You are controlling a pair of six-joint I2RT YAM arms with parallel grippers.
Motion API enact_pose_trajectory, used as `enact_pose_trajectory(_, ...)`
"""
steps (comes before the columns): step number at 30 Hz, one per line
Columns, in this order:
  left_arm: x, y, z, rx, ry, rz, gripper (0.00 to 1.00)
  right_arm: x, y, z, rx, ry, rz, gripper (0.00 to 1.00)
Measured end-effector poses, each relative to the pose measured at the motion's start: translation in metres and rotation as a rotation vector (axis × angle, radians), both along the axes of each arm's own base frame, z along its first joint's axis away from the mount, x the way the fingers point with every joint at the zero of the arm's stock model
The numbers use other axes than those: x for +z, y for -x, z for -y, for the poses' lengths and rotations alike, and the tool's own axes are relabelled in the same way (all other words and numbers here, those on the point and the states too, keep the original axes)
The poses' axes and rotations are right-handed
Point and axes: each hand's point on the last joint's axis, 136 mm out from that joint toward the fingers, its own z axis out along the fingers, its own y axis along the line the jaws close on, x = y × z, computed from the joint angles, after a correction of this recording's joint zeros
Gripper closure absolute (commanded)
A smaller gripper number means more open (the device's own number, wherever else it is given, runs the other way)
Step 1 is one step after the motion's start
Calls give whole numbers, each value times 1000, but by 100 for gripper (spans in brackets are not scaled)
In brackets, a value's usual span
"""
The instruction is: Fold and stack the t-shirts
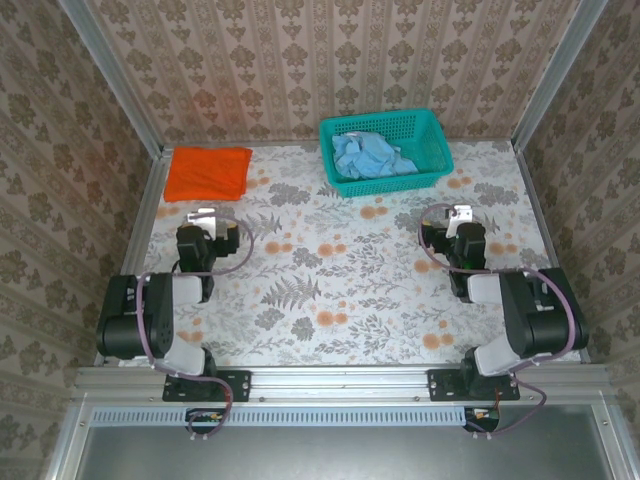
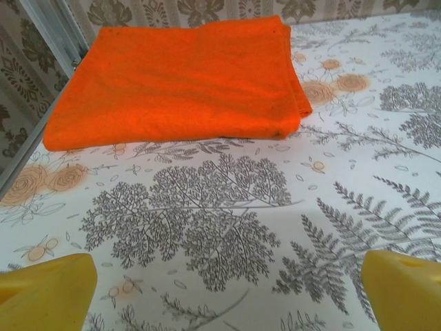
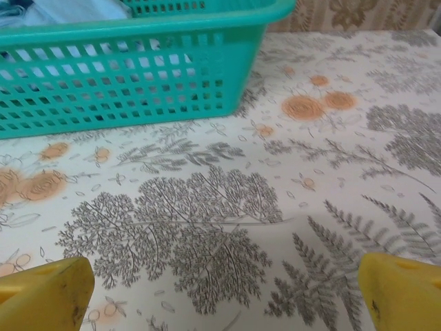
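Note:
A bright orange t-shirt (image 1: 208, 172) lies folded flat at the table's back left corner; the left wrist view has this orange t-shirt (image 2: 176, 79) just ahead of the fingers. A light blue t-shirt (image 1: 368, 157) sits crumpled inside the teal mesh basket (image 1: 430, 140) at the back centre-right. My left gripper (image 1: 204, 216) rests low over the cloth a little short of the orange shirt, open and empty, yellow fingertips (image 2: 48, 293) wide apart. My right gripper (image 1: 457, 213) is open and empty too, just right of and in front of the basket (image 3: 124, 76).
A floral tablecloth (image 1: 340, 280) covers the table. Aluminium frame rails (image 1: 140, 215) run along the left and right edges, with patterned walls behind. Both arm bases sit at the near edge.

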Motion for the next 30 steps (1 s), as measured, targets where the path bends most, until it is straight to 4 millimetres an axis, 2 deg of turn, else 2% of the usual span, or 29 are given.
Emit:
enact_pose_trajectory(2,21,6,8,-5,-18,23,0,23,4,-3,-10,3,28,1)
enact_pose_trajectory(4,59,8,21,-25,-13,83,0,64,8,-5,-32,-50,120,0)
enact_pose_trajectory(7,119,8,41,-68,76,199,0,110,18,0,-83,-150,205,1)
enact_pose_trajectory(9,147,8,54,-116,167,252,0,130,19,5,-119,-221,205,0)
enact_pose_trajectory(11,160,9,71,-196,257,267,0,144,13,6,-123,-311,199,1)
enact_pose_trajectory(14,154,9,99,-322,408,221,0,149,-2,-2,-64,-454,175,0)
enact_pose_trajectory(17,130,6,118,-387,537,103,0,133,-27,-21,-23,-519,52,2)
enact_pose_trajectory(19,112,4,127,-412,608,20,0,127,-53,-39,-6,-499,-50,8)
enact_pose_trajectory(21,99,1,130,-411,649,-34,0,132,-86,-63,21,-454,-119,15)
enact_pose_trajectory(23,88,0,131,-392,665,-81,0,140,-119,-85,47,-411,-153,18)
enact_pose_trajectory(26,81,-1,133,-359,654,-118,0,139,-159,-117,71,-352,-197,17)
enact_pose_trajectory(30,82,-1,146,-350,611,-141,0,111,-205,-157,88,-272,-287,10)
